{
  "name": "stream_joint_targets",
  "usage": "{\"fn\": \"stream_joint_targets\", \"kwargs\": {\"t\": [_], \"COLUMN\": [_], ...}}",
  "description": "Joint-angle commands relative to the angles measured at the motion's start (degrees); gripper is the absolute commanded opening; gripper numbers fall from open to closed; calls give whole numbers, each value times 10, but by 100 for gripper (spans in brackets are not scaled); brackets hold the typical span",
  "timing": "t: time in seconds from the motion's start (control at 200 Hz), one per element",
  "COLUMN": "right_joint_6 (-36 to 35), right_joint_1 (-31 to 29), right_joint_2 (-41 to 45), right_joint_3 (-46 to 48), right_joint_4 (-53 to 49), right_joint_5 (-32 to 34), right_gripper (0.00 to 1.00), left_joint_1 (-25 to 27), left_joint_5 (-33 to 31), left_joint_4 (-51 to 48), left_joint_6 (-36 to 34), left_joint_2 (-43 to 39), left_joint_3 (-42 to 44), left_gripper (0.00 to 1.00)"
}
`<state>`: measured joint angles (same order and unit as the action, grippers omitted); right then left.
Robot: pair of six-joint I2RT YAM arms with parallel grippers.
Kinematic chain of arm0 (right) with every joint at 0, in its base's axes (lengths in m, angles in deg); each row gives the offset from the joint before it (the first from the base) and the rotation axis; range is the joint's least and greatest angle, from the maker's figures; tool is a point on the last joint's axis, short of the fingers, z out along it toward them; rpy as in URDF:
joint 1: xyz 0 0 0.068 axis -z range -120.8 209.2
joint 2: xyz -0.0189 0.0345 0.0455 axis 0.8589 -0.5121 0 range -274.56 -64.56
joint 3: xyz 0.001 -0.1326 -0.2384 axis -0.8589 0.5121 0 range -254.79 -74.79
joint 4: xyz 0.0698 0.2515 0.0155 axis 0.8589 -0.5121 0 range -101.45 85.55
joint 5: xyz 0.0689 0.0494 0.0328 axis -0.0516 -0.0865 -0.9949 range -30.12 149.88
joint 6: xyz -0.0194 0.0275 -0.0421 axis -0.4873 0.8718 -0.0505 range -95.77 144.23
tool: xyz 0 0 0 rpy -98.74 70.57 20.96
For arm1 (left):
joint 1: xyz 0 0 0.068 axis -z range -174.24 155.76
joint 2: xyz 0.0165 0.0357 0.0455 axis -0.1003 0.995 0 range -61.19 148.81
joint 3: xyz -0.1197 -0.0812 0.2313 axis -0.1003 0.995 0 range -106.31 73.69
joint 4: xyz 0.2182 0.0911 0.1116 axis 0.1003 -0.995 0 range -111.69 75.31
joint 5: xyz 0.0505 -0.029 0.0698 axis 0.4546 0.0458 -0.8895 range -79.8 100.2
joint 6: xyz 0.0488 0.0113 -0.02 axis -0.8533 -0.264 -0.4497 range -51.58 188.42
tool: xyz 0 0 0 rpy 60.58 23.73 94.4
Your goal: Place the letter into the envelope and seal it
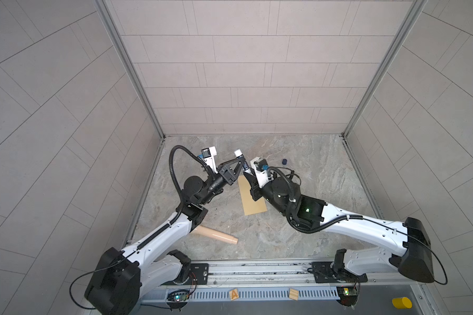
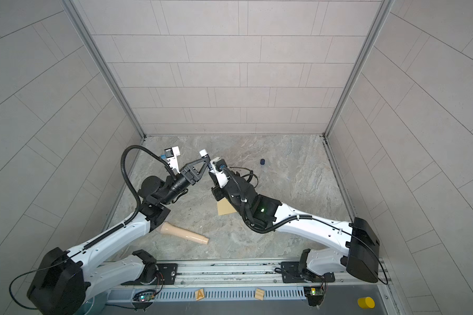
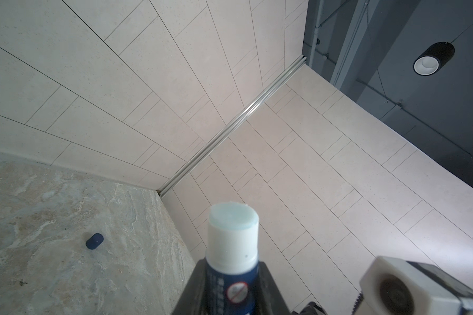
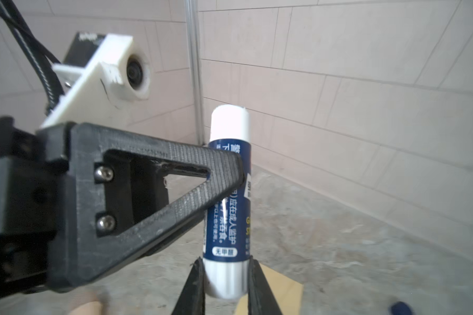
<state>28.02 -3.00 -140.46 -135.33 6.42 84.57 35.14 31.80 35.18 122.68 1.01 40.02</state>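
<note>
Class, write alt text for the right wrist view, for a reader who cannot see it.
An uncapped glue stick with a dark blue label is held by both tools: the right tool pinches its white base, the left tool clamps its labelled body. Behind are the stone-patterned table, a corner of the tan envelope and tiled walls.

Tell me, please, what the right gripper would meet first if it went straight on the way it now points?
Most likely the left gripper: it clamps the glue stick just ahead of the right gripper, which grips that stick's base. How near is unclear.
</note>
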Motion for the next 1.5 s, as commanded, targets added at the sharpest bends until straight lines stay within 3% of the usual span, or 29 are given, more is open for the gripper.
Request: {"fn": "stream_joint_targets", "kwargs": {"t": [0.0, 0.2, 0.31, 0.41, 0.535, 0.67, 0.76, 0.851, 1.131, 1.306, 1.491], "right_joint_6": [-180, -306, -287, -247, -146, -24, 70, 153, 369, 474, 532], "right_joint_1": [-58, -111, -114, -107, -68, 19, 87, 145, 222, 242, 244], "right_joint_2": [-33, -103, -106, -84, -33, 38, 72, 87, 34, -13, -61], "right_joint_3": [-30, -52, -55, -46, -31, 21, 71, 115, 155, 164, 151], "right_joint_4": [5, 85, 77, 54, -14, -25, 27, 97, 304, 431, 495], "right_joint_5": [133, 252, 241, 195, 83, -140, -285, -381, -578, -613, -641], "right_gripper": [0, 0, 0, 10, 32, 63, 73, 80, 76, 64, 51], "left_joint_1": [0, 0, -1, 0, 0, -1, -1, -1, -2, -1, -1], "left_joint_5": [-9, -10, -9, -9, 2, 6, 8, 11, 18, 19, 19], "left_joint_4": [-19, -20, -20, -21, -23, -37, -38, -23, 7, 10, 12], "left_joint_6": [-24, -23, -24, -26, -27, -32, -29, -17, 6, 8, 10], "left_joint_2": [13, 17, 16, 12, 6, -12, -20, -21, -14, -14, -12], "left_joint_3": [3, 4, 4, 4, 0, -6, -9, -10, -13, -13, -14], "left_gripper": [0, 0, 0, 0, 0, 0, 0, 0, 0, 0, 0]}}
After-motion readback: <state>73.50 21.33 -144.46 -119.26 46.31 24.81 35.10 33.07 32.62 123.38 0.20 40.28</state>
